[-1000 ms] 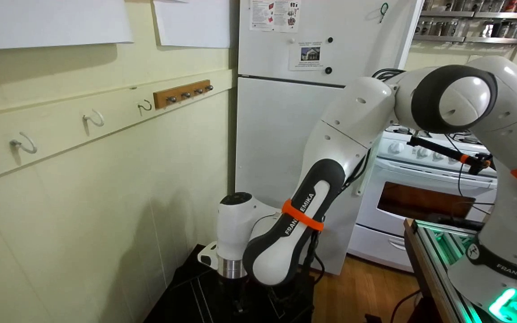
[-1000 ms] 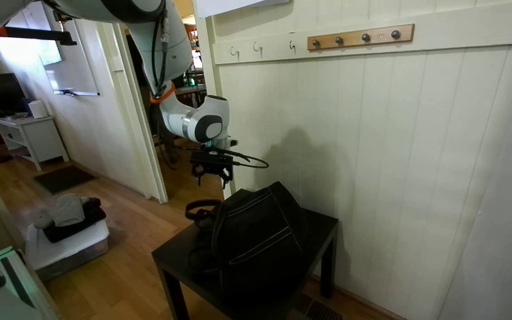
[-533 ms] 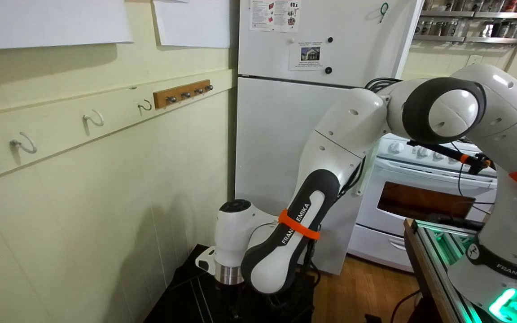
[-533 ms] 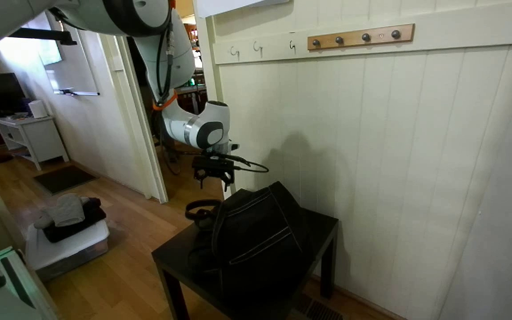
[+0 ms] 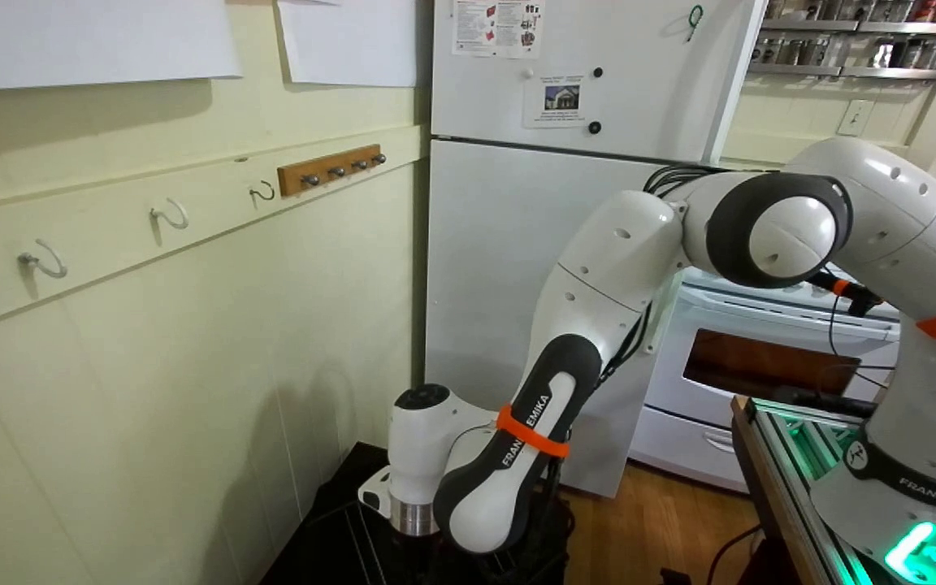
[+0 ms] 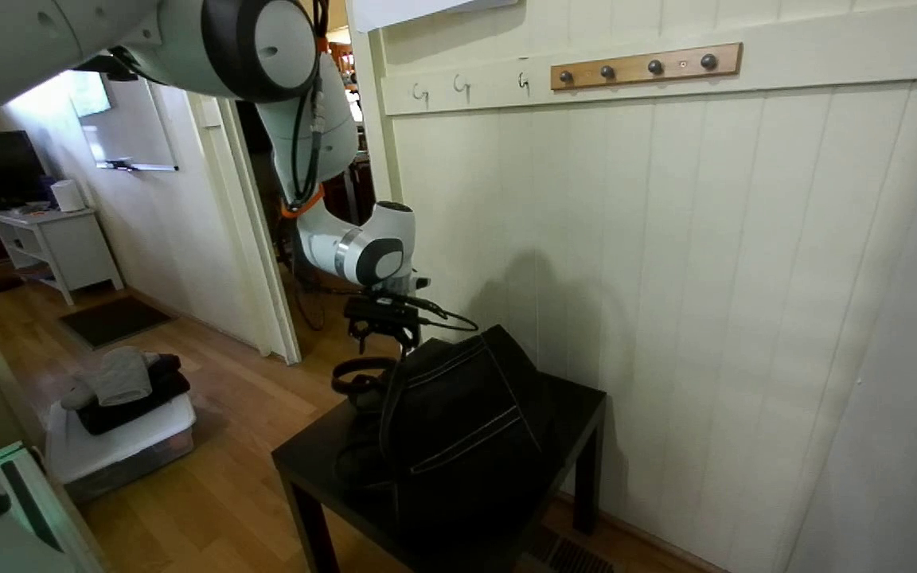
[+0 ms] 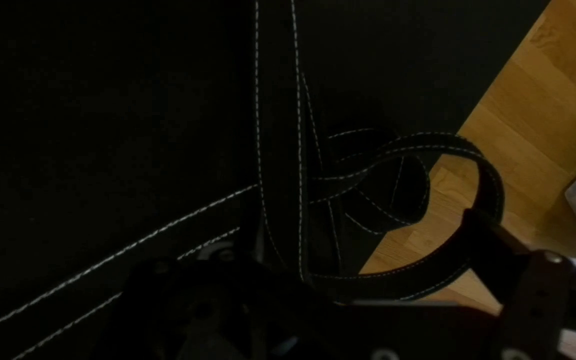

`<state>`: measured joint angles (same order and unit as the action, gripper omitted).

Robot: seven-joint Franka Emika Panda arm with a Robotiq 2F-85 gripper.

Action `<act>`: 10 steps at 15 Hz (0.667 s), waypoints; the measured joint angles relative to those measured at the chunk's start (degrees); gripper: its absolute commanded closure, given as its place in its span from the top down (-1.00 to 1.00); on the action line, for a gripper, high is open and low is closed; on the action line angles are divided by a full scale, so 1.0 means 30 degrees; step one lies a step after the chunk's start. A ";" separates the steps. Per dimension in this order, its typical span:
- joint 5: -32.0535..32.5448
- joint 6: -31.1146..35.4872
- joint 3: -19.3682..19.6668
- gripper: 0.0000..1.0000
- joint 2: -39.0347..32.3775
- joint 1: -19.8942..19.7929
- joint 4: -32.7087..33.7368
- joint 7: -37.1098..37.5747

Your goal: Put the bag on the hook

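Observation:
The bag (image 6: 466, 430) is large, black and floppy with pale stitching. It slumps on a small black table; part of it shows in an exterior view (image 5: 338, 544) and it fills much of the wrist view (image 7: 118, 125). Its strap loop (image 6: 359, 364) sticks out beside it and also shows in the wrist view (image 7: 398, 280). My gripper (image 6: 384, 348) is open and empty, pointing down just above the strap. In the wrist view my fingers (image 7: 363, 230) stand apart, with strap between them. The hook (image 6: 523, 80), small and curved, is on the wall rail beside the wooden strip, also here (image 5: 263, 192).
The black table (image 6: 311, 454) stands near the cream wall. The wooden strip (image 6: 646, 67) carries several knobs. Two pale hooks (image 5: 169, 214) are farther along the rail. A fridge (image 5: 517, 244) stands behind the arm. A storage bin (image 6: 128, 461) with cloths stands on the floor.
My gripper has moved down toward the bag's strap, and the whole arm has lowered with it. The bag and table have not moved.

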<state>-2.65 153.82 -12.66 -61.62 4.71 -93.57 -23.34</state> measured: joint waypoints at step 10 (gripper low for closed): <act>0.0583 0.0984 0.1355 1.00 -0.2082 0.1258 0.1270 0.3155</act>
<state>-0.91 156.77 -8.60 -67.86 8.49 -89.76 -13.87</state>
